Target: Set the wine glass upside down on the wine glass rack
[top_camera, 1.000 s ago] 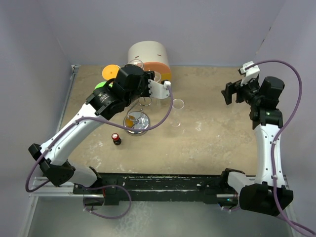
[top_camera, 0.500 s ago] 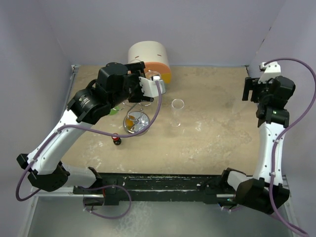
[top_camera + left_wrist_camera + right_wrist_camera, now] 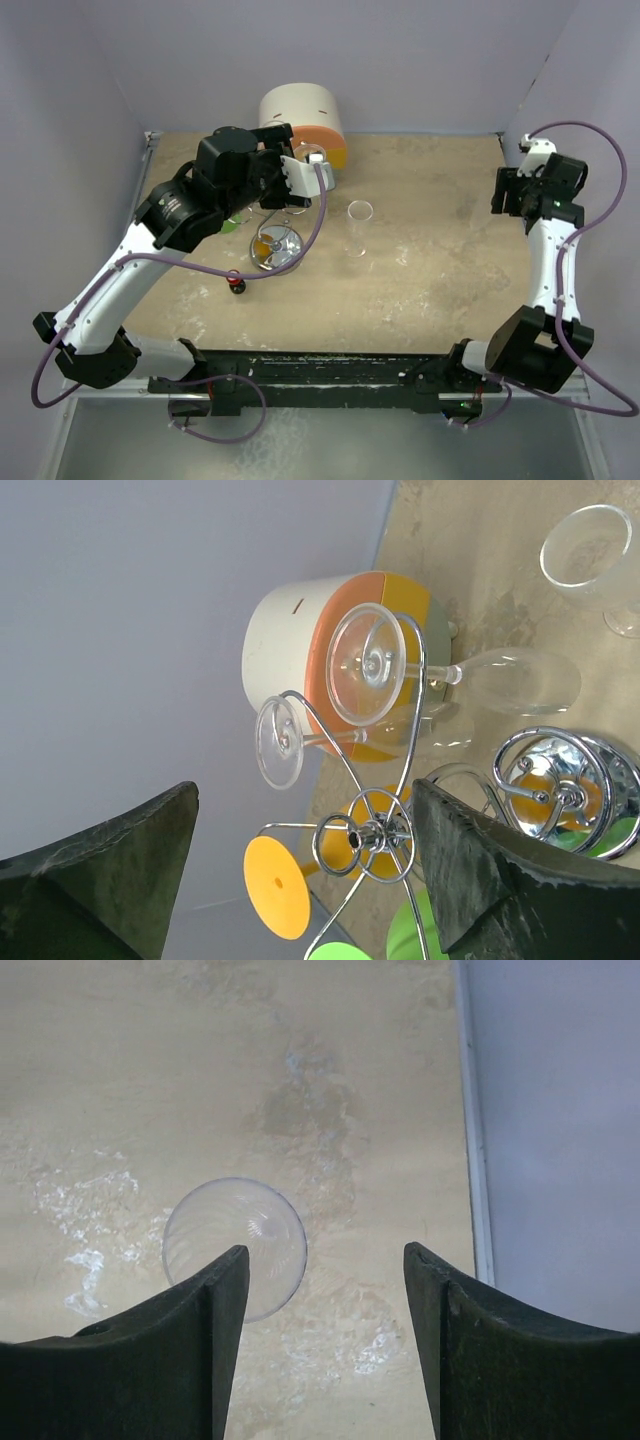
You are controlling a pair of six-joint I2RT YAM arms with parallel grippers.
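one counter, with one white-and-orange drum at its far edge, near the far left corner. before it stands one wine glass rack. the left gripper, near the rack, is released and empty; the right gripper, at the right edge, is also released. four clear wine glasses: a first hung glass and a second hung glass, upside down on the rack, and an upright glass near the counter's middle, and one by the right gripper. one orange glass and one green glass at the rack. one small red-and-black object beside the rack's base.
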